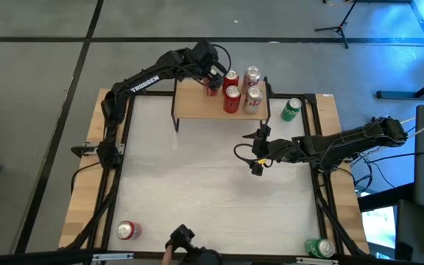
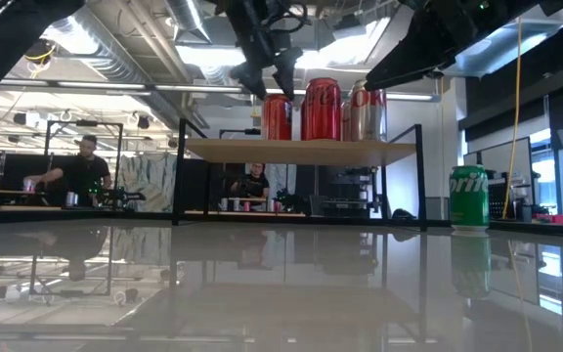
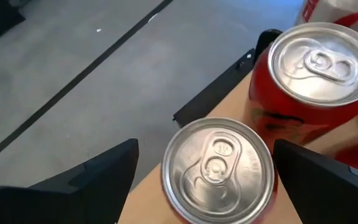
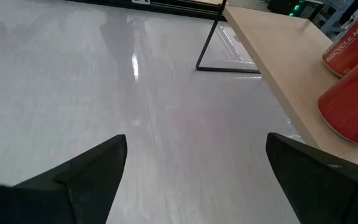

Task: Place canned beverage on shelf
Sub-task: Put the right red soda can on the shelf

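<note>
- Where the shelf stands at the far edge of the desk, five cans sit grouped on its wooden top.
- Left end effector hovers over the back-left red can, fingers spread on either side of its lid, not touching it.
- Just beside it stands another red can; the letters "REC" show on a pale can at the edge of the left wrist view.
- Right end effector hangs over the desk in front of the shelf, fingers spread, holding nothing.
- "RECYCLE ME" reads on one shelf can.
- A green Sprite can stands on the desk right of the shelf.
- "TROSSEN" is printed on the left arm.
</note>
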### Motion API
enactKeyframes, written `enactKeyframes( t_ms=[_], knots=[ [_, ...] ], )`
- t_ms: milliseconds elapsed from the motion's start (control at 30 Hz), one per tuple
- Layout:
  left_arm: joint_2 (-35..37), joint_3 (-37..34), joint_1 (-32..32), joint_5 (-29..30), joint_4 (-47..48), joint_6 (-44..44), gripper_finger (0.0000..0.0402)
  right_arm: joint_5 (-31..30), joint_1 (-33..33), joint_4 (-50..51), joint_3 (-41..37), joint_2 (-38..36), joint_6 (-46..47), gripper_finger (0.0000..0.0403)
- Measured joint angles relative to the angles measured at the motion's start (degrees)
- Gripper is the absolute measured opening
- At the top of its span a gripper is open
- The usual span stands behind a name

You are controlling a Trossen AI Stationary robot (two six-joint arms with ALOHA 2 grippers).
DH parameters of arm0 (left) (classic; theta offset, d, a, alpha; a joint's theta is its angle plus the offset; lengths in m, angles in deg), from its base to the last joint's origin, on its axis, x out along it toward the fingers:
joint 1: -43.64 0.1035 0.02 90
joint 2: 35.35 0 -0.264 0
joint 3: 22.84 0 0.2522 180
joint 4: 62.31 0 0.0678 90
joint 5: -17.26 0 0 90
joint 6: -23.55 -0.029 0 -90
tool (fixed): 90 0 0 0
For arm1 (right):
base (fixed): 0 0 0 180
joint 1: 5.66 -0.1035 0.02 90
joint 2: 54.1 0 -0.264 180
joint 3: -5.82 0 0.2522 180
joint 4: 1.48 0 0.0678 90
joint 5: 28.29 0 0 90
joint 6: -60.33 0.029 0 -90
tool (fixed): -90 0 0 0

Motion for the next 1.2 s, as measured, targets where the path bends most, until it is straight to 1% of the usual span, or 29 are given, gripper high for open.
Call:
enactKeyframes(
  t_ms=[300,600,700,833,967,1100,1200],
  knots=[
    [0.0,-3.1,0.3,-0.6,-2.5,0.0,0.0361,0.0,0.0,0.0,0.0,0.0,0.0,0.0381],
    [0.0,-3.3,0.3,-0.5,-2.5,0.0,0.036,0.0,0.0,0.0,0.0,0.0,0.0,0.0381],
    [0.0,-3.3,0.3,-1.1,-2.4,0.0,0.0348,0.0,0.0,0.0,0.0,0.0,0.0,0.0381],
    [0.0,-3.3,0.3,-2.7,-2.1,-0.7,0.0316,0.0,0.0,0.0,0.0,0.0,0.0,0.0381],
    [0.0,-3.3,0.3,-3.0,-2.0,-2.3,0.0285,0.0,0.0,0.0,0.0,0.0,0.0,0.0381],
    [0.1,-3.3,0.3,-3.5,-2.0,-4.8,0.0277,0.0,0.0,0.0,0.0,0.0,0.0,0.0381],
    [0.2,-3.2,0.3,-5.8,-2.0,-8.0,0.028,0.0,0.0,0.0,0.0,0.0,0.0,0.0381]
  ],
)
